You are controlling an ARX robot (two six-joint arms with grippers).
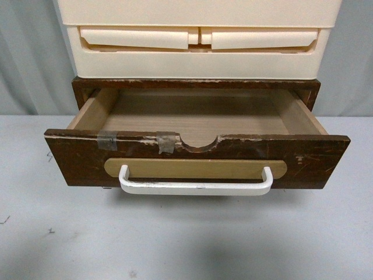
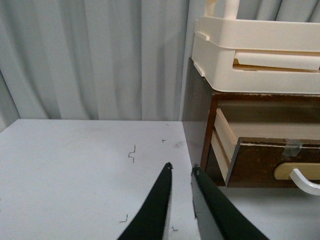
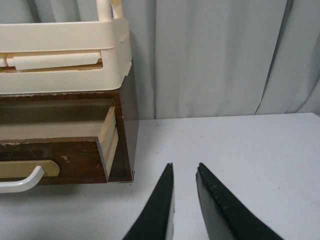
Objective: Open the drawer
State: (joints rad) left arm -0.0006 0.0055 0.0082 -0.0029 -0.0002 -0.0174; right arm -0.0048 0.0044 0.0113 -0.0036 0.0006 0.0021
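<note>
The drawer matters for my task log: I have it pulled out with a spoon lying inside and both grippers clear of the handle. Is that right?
Not quite. The drawer is pulled out, but the front view shows it empty, with no spoon inside. Both the left gripper and the right gripper are indeed clear of the handle.

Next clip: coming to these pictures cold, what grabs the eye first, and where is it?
The drawer dominates the front view's middle: dark, worn wood pulled well out, its pale inside empty, with a white handle on the front and tape beside a half-round notch. Cream plastic drawers sit stacked above it. Both hands, left hand and right hand, hang apart from it over the table, one at each side.
</note>
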